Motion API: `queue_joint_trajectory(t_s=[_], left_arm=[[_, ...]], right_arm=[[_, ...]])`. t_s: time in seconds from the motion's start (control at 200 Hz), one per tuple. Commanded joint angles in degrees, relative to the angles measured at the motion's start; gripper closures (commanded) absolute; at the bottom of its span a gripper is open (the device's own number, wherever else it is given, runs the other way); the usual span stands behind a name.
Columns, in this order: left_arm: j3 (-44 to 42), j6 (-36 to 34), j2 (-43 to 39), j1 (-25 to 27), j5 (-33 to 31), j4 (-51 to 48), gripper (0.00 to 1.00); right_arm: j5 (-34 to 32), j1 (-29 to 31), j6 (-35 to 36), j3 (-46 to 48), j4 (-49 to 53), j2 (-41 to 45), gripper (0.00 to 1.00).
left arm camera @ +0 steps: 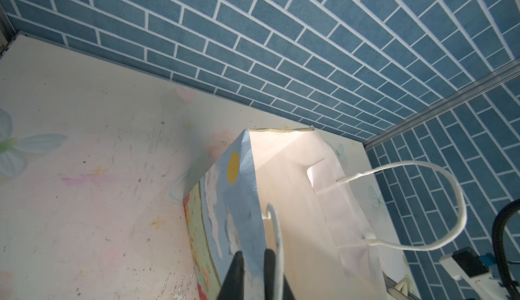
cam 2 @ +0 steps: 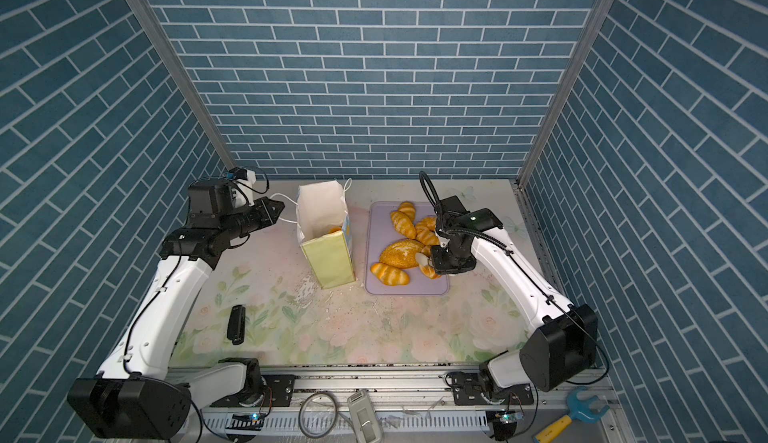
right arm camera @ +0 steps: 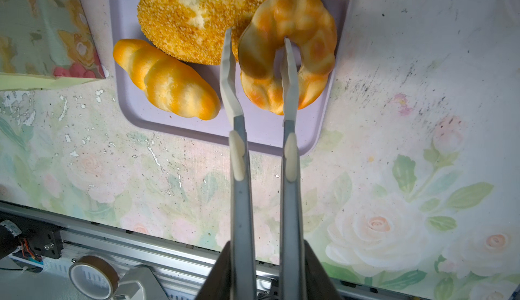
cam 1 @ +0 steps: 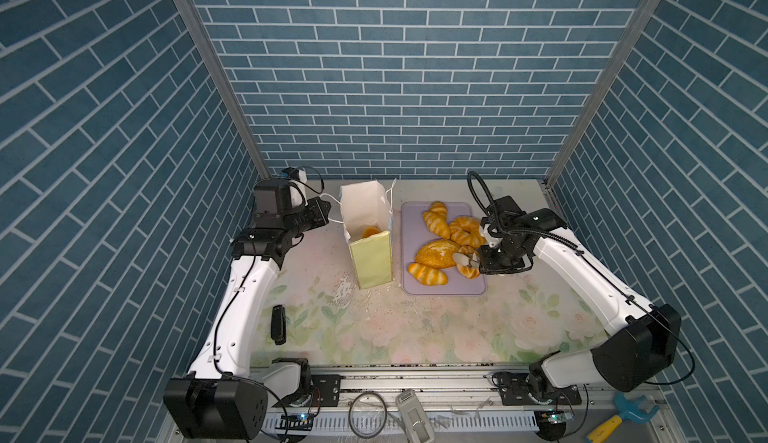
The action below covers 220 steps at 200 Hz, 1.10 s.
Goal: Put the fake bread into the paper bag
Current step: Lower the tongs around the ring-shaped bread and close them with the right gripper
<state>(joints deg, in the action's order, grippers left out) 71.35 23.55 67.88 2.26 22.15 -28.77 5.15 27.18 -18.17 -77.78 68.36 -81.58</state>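
TOY BAKERY, MID-PICK: The right gripper (right arm camera: pixel 257 34) reaches over the near right corner of a flat lilac plastic tray (right arm camera: pixel 267 132). Its two long grey, pale-tipped fingers (right arm camera: pixel 229 73) are set astride one limb of a glossy golden-orange twisted ring (right arm camera: pixel 306 25) of fake bread. One finger passes through the ring's hole; its mate lies just outside, between the ring and a large seeded oval loaf (right arm camera: pixel 183 17) at the tray's middle. The jaws stand narrow around that limb, but whether they press it cannot be told. The ring rests on the tray. A striped orange-and-cream roll (right arm camera: pixel 168 81) lies along the tray's near edge, toward its left corner.

Toward the tray's far edge, in a top view, sit a second twisted ring (cam 1: pixel 465 227), a golden croissant (cam 1: pixel 436 224) and another croissant (cam 1: pixel 439 208) behind it (all apart from the fingers).

Just left of the tray, toward the far edge of the flower-printed table (cam 1: pixel 415 328), a tall pale yellow-green and white paper bag (cam 1: pixel 372 262) stands upright and open, with one orange pastry (cam 1: pixel 370 232) visible inside. The left gripper (left arm camera: pixel 253 253) is at the white cord handle on the bag's left side, its black fingers (left arm camera: pixel 237 270) clear of the paper.
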Motion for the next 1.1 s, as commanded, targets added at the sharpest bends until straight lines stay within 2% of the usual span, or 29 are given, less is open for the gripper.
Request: queue_joint_trajectory(t_s=[0.0,0.415,0.75,1.095], left_arm=[[1.4,-0.1,-0.7,0.0,-0.1,0.4,0.84],[1.1,0.0,-0.9,0.3,-0.5,0.4,0.84],[0.9,0.3,-1.0,0.4,-0.5,0.6,0.84],[0.3,0.5,-0.8,0.5,-0.6,1.6,0.84]], right_arm=[[-0.8,-0.2,-0.7,0.4,1.0,0.5,0.64],[-0.6,-0.2,-0.7,1.0,1.5,-0.5,0.62],[-0.5,-0.2,0.7,1.6,-1.6,-2.0,0.68],[-3.4,-0.2,0.8,-1.6,1.5,0.4,0.77]])
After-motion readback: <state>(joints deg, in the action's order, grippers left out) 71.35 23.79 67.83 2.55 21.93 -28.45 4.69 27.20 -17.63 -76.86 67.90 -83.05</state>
